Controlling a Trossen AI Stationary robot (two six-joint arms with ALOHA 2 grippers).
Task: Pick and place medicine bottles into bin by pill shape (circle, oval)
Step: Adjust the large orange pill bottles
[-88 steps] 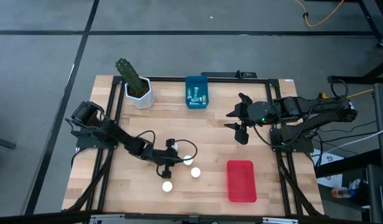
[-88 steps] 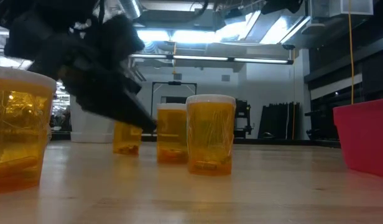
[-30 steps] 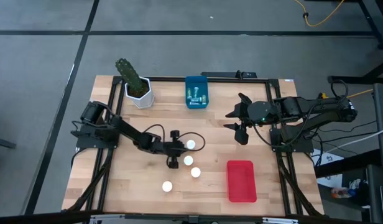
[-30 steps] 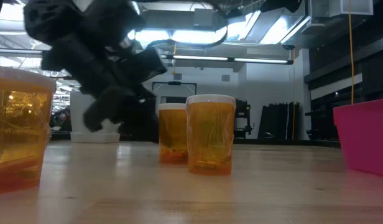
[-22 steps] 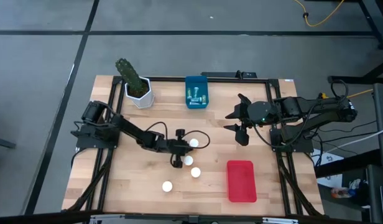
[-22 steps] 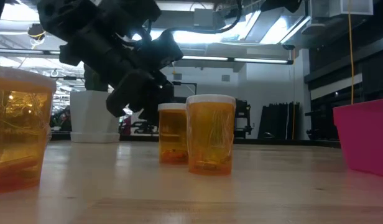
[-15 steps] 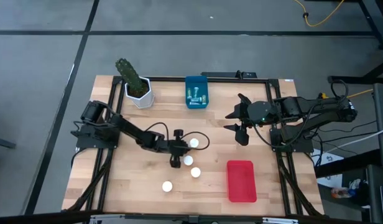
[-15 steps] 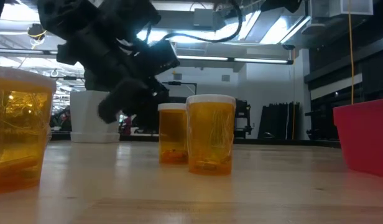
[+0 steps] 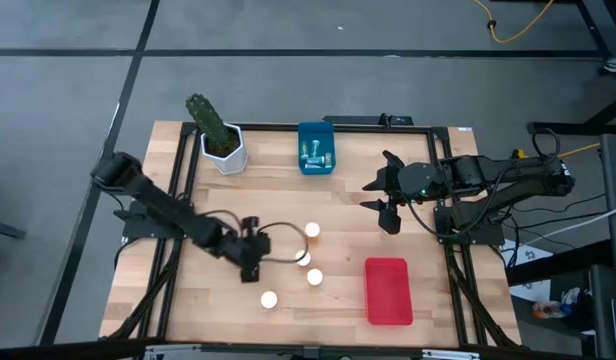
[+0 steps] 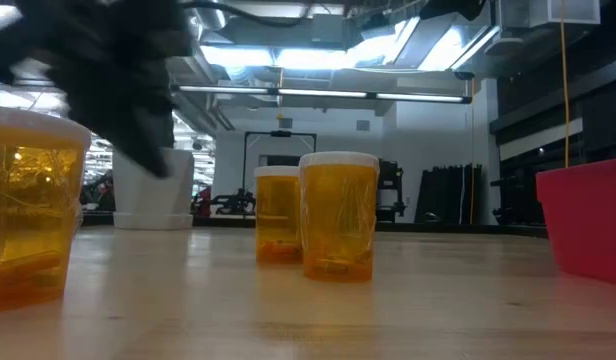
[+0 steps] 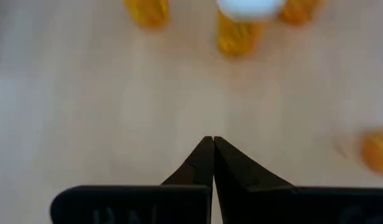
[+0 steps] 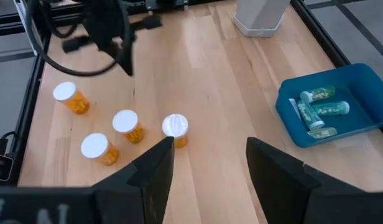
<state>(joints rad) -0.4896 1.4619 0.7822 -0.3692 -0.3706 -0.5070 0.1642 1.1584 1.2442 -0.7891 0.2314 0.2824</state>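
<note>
Four orange medicine bottles with white caps stand upright mid-table: the farthest [image 9: 312, 230], two more [image 9: 302, 257] [image 9: 315, 276], and the nearest [image 9: 269, 298]. Three show in the low view [image 10: 28, 200] [image 10: 278, 215] [image 10: 338, 215]. Several greenish bottles [image 9: 315, 152] lie in the blue bin [image 9: 301, 135]. My left gripper [image 9: 258, 250] [image 11: 211, 140] is shut and empty, left of the orange bottles and above the table. My right gripper [image 9: 370, 193] [image 12: 210, 162] is open and empty, raised at the right of the table.
A red bin [image 9: 388, 290] sits at the near right, also in the low view [image 10: 588, 215]. A white pot with a green cactus [image 9: 220, 135] stands at the far left. A black frame borders the table. Bare wood lies between the bottles and the blue bin.
My left gripper has drawn back from beside the farthest orange bottle toward the table's left edge and a little toward the near edge. The farthest orange bottle has moved right; the other three stand where they were. My right arm has kept still.
</note>
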